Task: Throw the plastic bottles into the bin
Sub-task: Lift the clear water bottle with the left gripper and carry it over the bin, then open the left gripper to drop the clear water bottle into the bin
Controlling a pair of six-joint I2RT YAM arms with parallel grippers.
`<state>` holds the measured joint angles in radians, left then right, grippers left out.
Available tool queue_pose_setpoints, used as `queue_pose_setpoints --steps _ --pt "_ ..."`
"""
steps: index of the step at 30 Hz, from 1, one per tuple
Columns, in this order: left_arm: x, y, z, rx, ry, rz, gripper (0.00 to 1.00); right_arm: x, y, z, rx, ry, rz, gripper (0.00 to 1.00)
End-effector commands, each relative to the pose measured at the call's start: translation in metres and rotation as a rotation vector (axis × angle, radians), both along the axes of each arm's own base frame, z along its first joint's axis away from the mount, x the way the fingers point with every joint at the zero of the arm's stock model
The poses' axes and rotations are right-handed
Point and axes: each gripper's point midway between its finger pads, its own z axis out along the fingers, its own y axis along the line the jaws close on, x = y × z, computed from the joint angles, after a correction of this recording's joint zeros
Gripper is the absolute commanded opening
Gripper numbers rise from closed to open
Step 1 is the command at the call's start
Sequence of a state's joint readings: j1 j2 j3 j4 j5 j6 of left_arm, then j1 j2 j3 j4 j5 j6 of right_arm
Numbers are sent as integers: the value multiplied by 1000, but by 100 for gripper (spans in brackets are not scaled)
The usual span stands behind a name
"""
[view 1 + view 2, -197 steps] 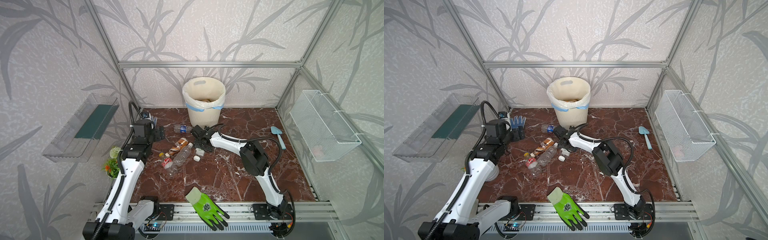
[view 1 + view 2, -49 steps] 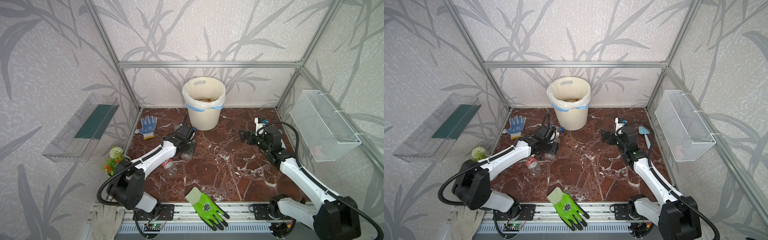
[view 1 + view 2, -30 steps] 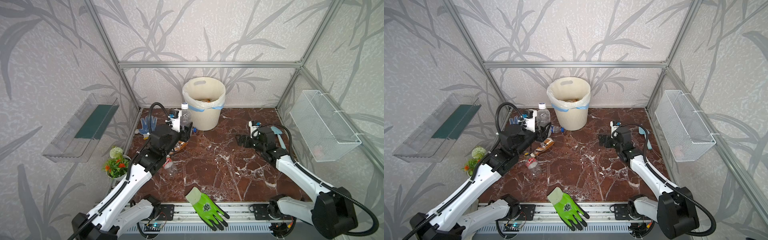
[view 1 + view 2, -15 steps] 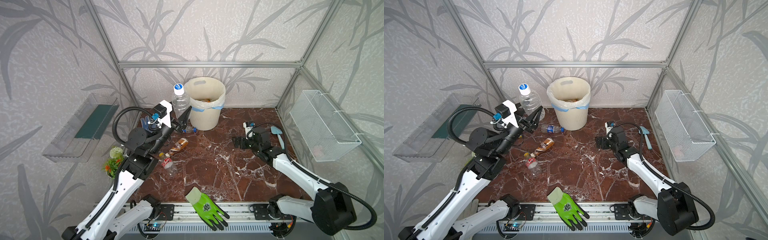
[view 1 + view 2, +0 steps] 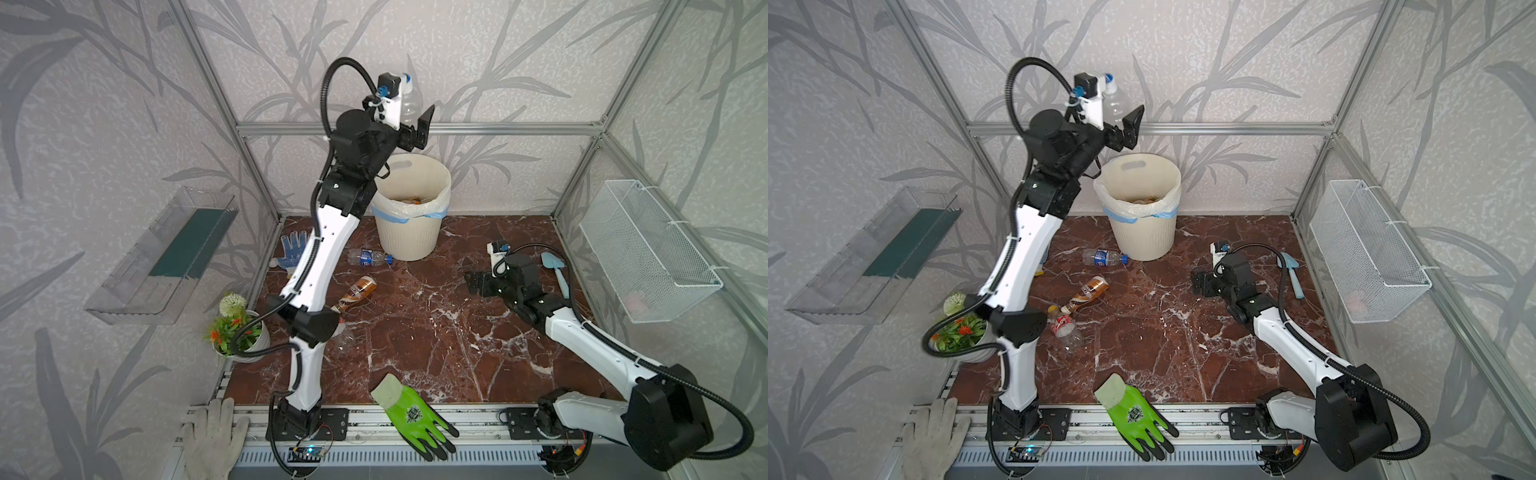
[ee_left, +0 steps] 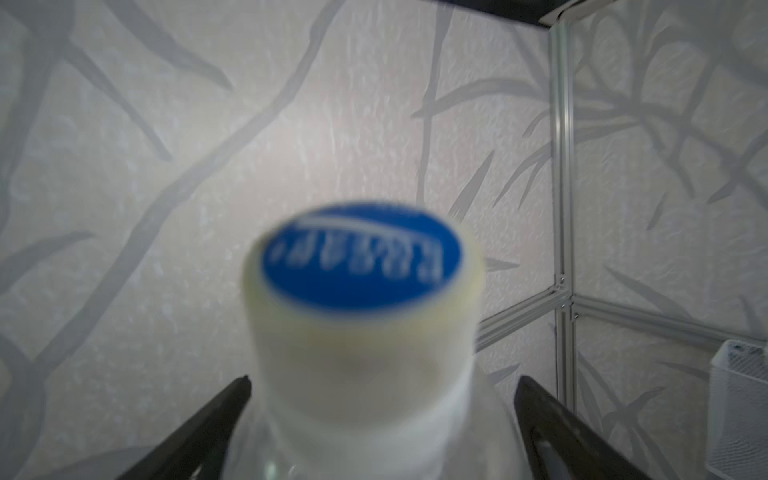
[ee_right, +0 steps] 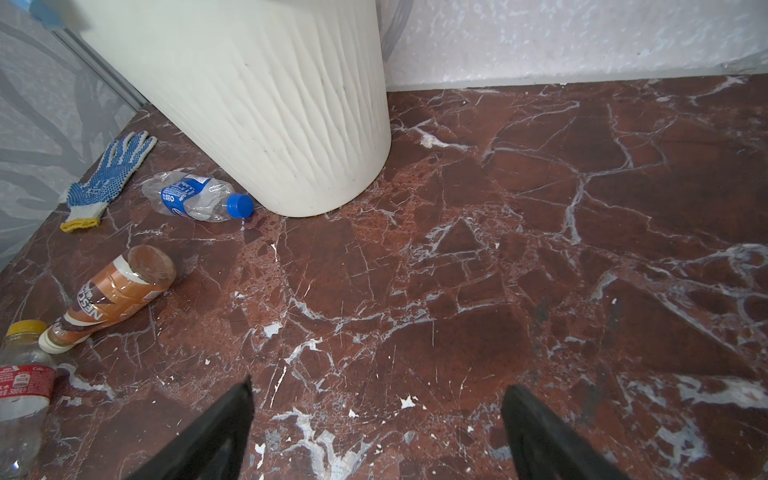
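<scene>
My left gripper (image 5: 411, 122) (image 5: 1116, 124) is raised high, above the rim of the cream ribbed bin (image 5: 411, 237) (image 5: 1142, 239). Its jaws stand wide open with a clear bottle (image 5: 409, 102) (image 5: 1118, 99) upright between them. That bottle's blue-topped cap (image 6: 361, 257) fills the left wrist view. Three plastic bottles lie on the floor left of the bin: a blue-labelled one (image 5: 368, 256) (image 7: 195, 199), a brown one (image 5: 357, 291) (image 7: 112, 299) and a red-labelled one (image 5: 1065, 328) (image 7: 23, 390). My right gripper (image 5: 476, 284) (image 7: 376, 399) hangs open and empty low over the floor, right of the bin (image 7: 270, 104).
A blue dotted glove (image 5: 293, 247) lies by the left wall and a green glove (image 5: 411, 415) at the front edge. A potted plant (image 5: 237, 332) stands front left. A blue scoop (image 5: 557, 270) lies near the right wall, under the wire-mesh basket (image 5: 648, 249).
My left arm has swung the bottle up and to the right, to above the bin, and its jaws have spread apart. The right gripper has moved up and to the right.
</scene>
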<state>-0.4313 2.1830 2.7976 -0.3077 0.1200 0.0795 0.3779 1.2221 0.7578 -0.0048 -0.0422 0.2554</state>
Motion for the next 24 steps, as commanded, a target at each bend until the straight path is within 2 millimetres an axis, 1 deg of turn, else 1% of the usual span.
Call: queue_pose_setpoints --steps 1,2,4,6,8,11,13,14,15,16,17,19,22,24 --pt "13 45 -73 -59 383 72 99 -4 4 11 30 -33 8 94" --pt "9 52 -74 -84 384 65 99 -6 4 12 30 -32 14 94" --pt "-4 60 -73 -86 360 81 99 -8 4 17 29 -40 18 94" --pt "-25 61 -64 -63 327 49 99 -8 3 21 31 -52 18 94" --pt "-44 63 -50 -51 279 25 99 -8 5 23 39 -54 24 94" --pt "-73 68 -33 -29 219 3 99 -7 11 20 56 -46 36 94" --pt "-90 73 -28 -11 195 10 99 -6 16 16 53 -37 45 94" --pt "-97 78 -29 1 194 23 99 -6 18 14 50 -33 48 94" --pt "-104 85 -34 15 203 48 99 -6 21 12 46 -29 53 94" --pt "-107 91 -44 29 224 78 99 -6 23 10 45 -26 58 94" --pt "-112 101 -54 34 249 126 99 -7 25 8 46 -21 61 94" --pt "-119 126 -82 37 312 241 99 -6 28 4 53 -7 59 94" --pt "-132 166 -143 43 449 386 99 -2 33 -1 76 30 23 94" --pt "-146 194 -188 -10 566 474 99 0 34 -3 63 56 -54 94"
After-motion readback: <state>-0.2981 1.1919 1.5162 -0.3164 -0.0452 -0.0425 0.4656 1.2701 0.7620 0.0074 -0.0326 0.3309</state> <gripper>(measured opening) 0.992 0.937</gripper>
